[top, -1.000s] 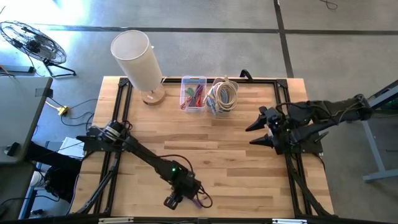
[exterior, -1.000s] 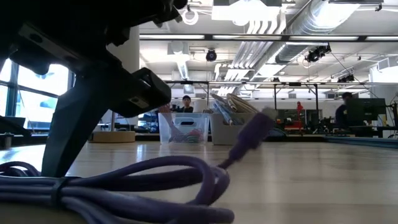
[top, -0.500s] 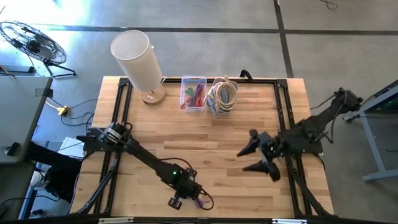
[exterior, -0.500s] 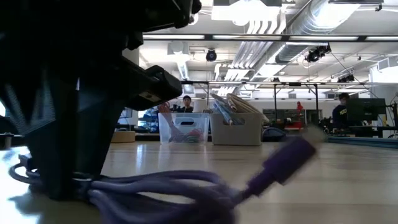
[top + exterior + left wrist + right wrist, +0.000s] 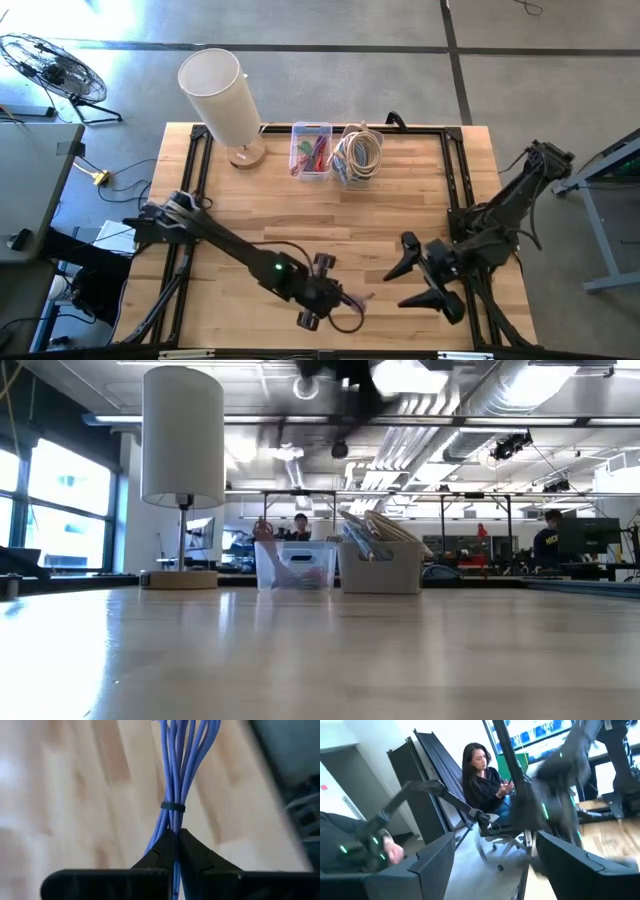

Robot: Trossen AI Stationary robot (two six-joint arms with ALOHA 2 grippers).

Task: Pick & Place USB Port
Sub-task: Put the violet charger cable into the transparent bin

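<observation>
Left claw [image 5: 174, 851] has closed on the cable [image 5: 179, 780] and lifted it

My table [image 5: 330, 215] is pale wood on a grey concrete floor [image 5: 400, 60]. A fan [image 5: 55, 70] stands on the floor off one corner. Beyond, large windows [image 5: 50, 500] admit daylight; ducts [image 5: 440, 400] cross the ceiling. A seated person [image 5: 487, 782] occupies a chair.

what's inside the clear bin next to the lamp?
The clear bin holds a tangle of red, green and purple cables; its floor shows between them. The low view shows them only faintly.
</observation>
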